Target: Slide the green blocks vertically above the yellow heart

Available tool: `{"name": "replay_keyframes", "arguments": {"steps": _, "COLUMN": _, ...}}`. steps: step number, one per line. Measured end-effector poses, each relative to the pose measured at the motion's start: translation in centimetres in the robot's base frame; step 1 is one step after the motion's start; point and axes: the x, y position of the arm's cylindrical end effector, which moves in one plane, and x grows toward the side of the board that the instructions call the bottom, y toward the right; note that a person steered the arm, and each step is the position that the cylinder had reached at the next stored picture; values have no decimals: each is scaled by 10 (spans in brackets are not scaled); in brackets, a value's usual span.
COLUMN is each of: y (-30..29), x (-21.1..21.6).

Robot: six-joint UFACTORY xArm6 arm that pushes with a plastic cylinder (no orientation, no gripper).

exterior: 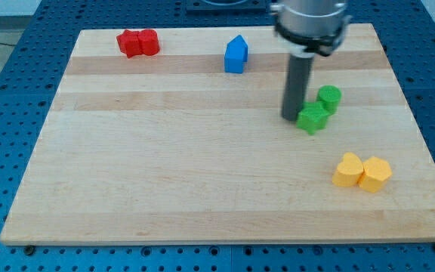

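Note:
Two green blocks lie at the view's right: a green star-shaped block (313, 118) and a round green block (328, 97) just up-right of it, touching or nearly so. My tip (291, 118) rests on the board right against the left side of the green star. Below them sit two yellow blocks side by side: a yellow heart (348, 170) and a yellow hexagon-like block (375, 174). The green blocks are above and slightly left of the yellow pair.
A pair of red blocks (138, 42) sits at the top left of the wooden board (165, 166). A blue house-shaped block (236, 54) is at top centre. The board's right edge is near the yellow blocks.

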Motion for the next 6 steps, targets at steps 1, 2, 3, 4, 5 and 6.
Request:
{"name": "replay_keyframes", "arguments": {"steps": 1, "y": -55, "x": -2}}
{"name": "replay_keyframes", "arguments": {"steps": 2, "y": -79, "x": 46}}
{"name": "replay_keyframes", "arguments": {"steps": 3, "y": -24, "x": 66}}
{"name": "replay_keyframes", "arguments": {"steps": 4, "y": -12, "x": 48}}
{"name": "replay_keyframes", "arguments": {"steps": 5, "y": 5, "x": 23}}
{"name": "replay_keyframes", "arguments": {"steps": 6, "y": 32, "x": 8}}
